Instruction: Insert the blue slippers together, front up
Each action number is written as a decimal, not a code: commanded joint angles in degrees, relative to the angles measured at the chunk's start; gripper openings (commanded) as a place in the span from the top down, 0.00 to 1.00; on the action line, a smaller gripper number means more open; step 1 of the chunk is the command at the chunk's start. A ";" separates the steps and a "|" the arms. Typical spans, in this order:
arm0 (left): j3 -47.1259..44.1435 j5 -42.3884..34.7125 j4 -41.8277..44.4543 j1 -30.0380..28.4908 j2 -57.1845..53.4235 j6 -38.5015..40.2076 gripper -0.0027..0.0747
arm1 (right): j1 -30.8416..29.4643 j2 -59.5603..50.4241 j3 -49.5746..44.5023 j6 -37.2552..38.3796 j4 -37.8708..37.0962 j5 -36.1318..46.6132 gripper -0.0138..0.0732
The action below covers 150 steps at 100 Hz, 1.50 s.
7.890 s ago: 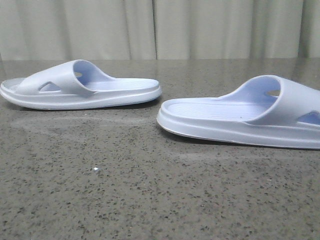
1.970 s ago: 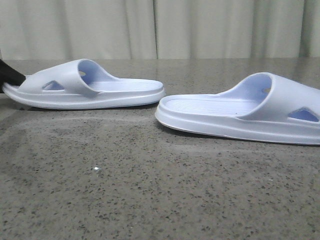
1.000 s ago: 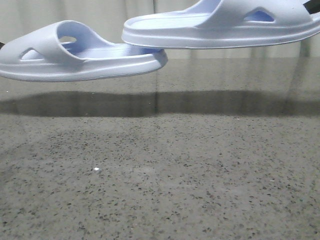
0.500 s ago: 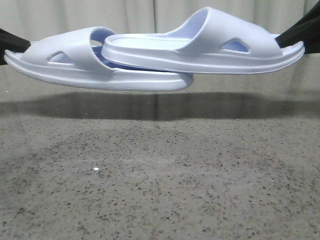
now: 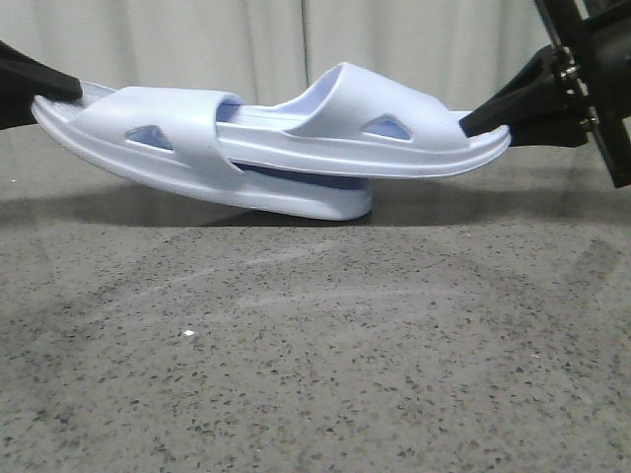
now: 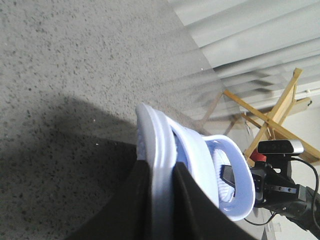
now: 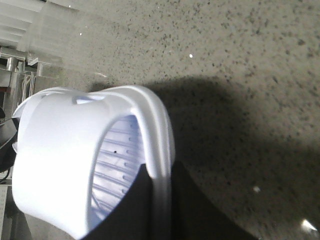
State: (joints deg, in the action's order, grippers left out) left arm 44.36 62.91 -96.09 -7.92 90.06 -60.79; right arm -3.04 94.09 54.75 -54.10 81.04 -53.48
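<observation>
Foam blue slippers (image 5: 296, 148) lie lengthwise left-right, toes outward, heels nested, each toe clamped in an arm's jaws.

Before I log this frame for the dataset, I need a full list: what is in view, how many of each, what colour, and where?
blue slippers: two, pale lavender-blue. The left slipper is tilted, its heel low near the table; the right slipper has its heel end pushed under the left one's strap. Each is held at its toe end.
table: one, grey speckled stone, under the slippers.
curtain: pale, pleated, behind the table.
wooden frame: one, tan, by the curtain in the left wrist view.
webcam: one, black and silver, near that frame.
left gripper: black, shut on the left slipper's toe edge.
right gripper: black, shut on the right slipper's toe edge.
</observation>
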 commanded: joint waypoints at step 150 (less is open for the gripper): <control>8.17 3.99 5.19 -8.76 -3.56 -15.36 0.52 | -14.91 -4.22 8.24 -0.68 -2.32 -21.59 0.79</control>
State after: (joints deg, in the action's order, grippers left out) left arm 49.11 61.11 -89.31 -14.50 90.03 -75.70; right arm -16.43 93.77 61.45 -54.57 76.45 -67.37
